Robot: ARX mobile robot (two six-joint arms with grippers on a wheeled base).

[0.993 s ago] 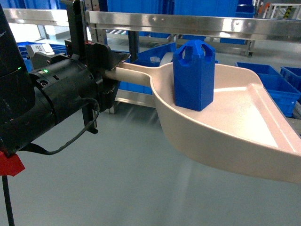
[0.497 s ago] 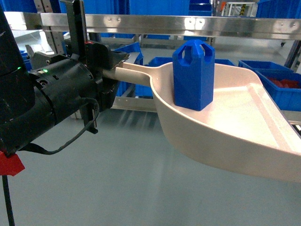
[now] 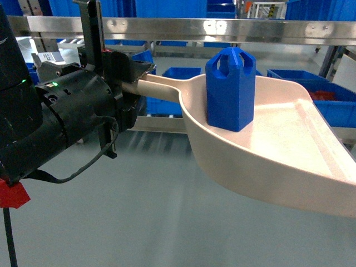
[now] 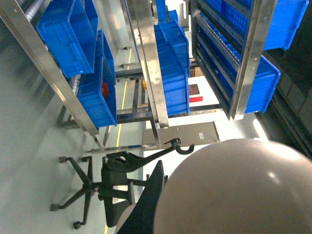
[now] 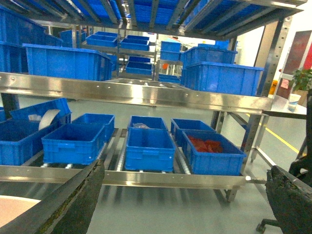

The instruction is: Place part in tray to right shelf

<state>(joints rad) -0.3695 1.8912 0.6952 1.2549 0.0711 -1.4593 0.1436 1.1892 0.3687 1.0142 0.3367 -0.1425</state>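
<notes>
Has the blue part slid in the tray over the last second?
No. The part stands upright at the same spot near the tray handle end; only the shelf rail behind shifts.

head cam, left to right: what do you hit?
Left arm → left gripper on the tray handle → blue part standing in the tray → tray lip at the right edge.

- One small bright-blue plastic jerrycan-shaped part (image 3: 230, 89) is standing in the scoop.
- One large beige-pink dustpan-shaped plastic tray (image 3: 278, 144) is showing.
- Four big blue plastic crates (image 5: 149, 147) are sitting along the lower level of one stainless-steel rack (image 5: 146, 97).
- One black wheeled office chair (image 4: 105, 187) is showing.
</notes>
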